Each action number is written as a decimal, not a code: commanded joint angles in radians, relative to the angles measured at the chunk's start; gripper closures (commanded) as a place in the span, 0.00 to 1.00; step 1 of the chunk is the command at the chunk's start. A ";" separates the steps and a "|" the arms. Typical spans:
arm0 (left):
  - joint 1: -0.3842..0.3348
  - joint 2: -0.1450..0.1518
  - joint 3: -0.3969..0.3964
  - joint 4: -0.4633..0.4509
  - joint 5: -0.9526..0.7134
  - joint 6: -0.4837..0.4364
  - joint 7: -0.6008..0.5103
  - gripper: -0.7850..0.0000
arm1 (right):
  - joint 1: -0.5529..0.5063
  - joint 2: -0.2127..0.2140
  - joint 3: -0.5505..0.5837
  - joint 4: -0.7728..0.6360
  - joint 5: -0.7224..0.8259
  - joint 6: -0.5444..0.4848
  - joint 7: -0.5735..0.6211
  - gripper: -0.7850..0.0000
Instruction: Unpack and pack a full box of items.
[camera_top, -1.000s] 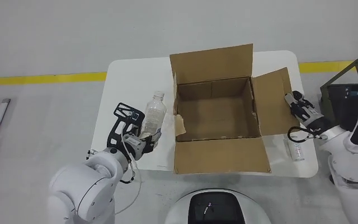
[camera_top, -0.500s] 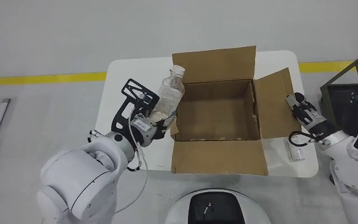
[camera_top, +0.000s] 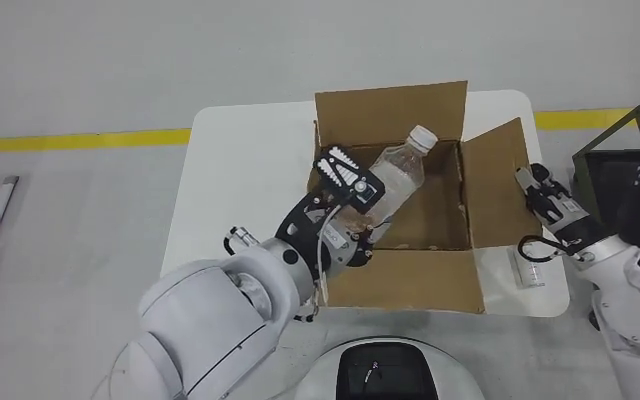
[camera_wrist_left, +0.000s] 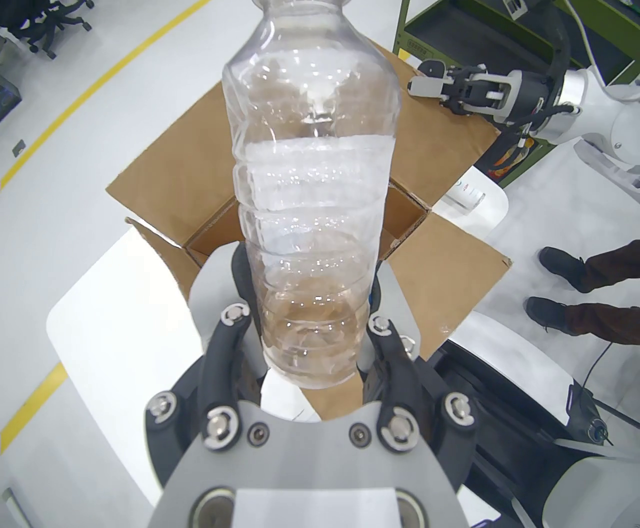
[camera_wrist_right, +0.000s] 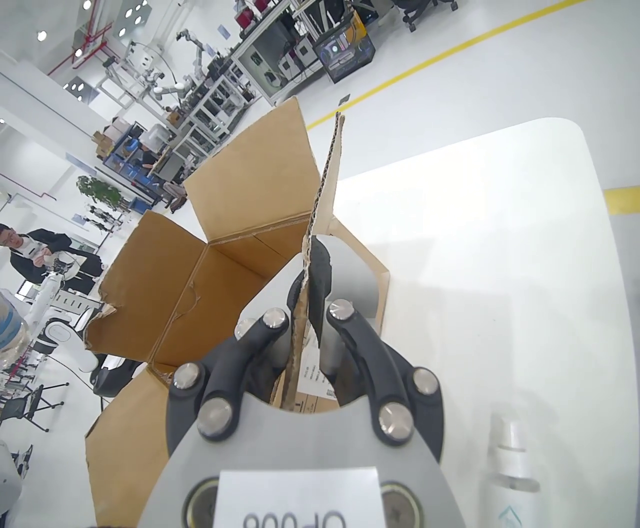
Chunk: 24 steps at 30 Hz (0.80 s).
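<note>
An open cardboard box (camera_top: 400, 270) stands on the white table (camera_top: 240, 170), its flaps spread out. My left gripper (camera_top: 352, 212) is shut on the base of a clear plastic water bottle (camera_top: 395, 180) and holds it tilted over the box's left part, cap toward the far side. Seen from the left wrist, the bottle (camera_wrist_left: 312, 190) sits between the fingers (camera_wrist_left: 227, 320), with a whitish see-through label round it. My right gripper (camera_wrist_right: 306, 280) is shut on the edge of the box's right flap (camera_wrist_right: 325, 175), at the table's right side (camera_top: 530, 180).
A small white spray bottle (camera_top: 528, 268) lies on the table beside the right flap, close to the right arm; it also shows as a bottle (camera_wrist_right: 510, 450) below the right wrist. A dark green cart (camera_top: 610, 170) stands off the table's right edge.
My left gripper has carried the water bottle from the table left of the box up and rightward, over the box opening. The right gripper has stayed on the flap.
</note>
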 joint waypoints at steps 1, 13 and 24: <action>0.000 0.000 0.000 0.000 0.000 0.000 0.000 1.00 | -0.002 0.000 0.001 -0.003 0.002 0.001 -0.003 1.00; 0.000 0.000 0.000 0.000 0.000 0.000 0.000 1.00 | -0.015 0.002 0.002 -0.017 0.019 0.000 -0.008 1.00; 0.008 -0.007 0.030 0.140 -0.027 0.051 0.084 1.00 | -0.003 0.005 -0.005 -0.086 0.027 0.007 0.018 1.00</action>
